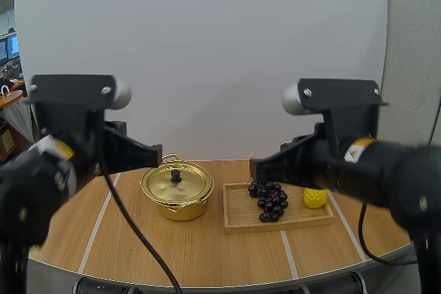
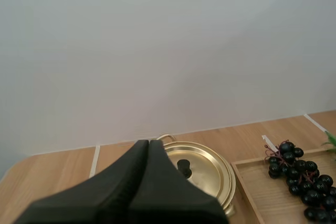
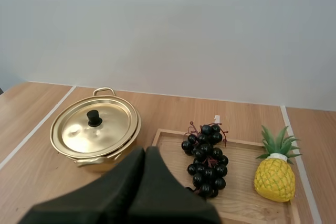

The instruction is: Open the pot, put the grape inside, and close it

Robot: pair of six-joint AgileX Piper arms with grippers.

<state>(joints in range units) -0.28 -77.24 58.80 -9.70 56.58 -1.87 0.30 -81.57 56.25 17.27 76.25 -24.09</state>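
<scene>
while left claw (image 2: 148, 142), right claw (image 3: 145, 149) sit closed, pot (image 2: 210, 167) partly hidden, grapes (image 3: 206, 158) perhaps too

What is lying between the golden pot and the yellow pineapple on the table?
The bunch of grapes lies between the pot and the pineapple, on the wooden tray that also holds the pineapple. The right wrist view shows this clearly.

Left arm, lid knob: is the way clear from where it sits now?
Probably yes. The left gripper, shut on nothing, hangs just short of the pot; its lid and black knob lie uncovered, nothing between them. It must open first.
</scene>
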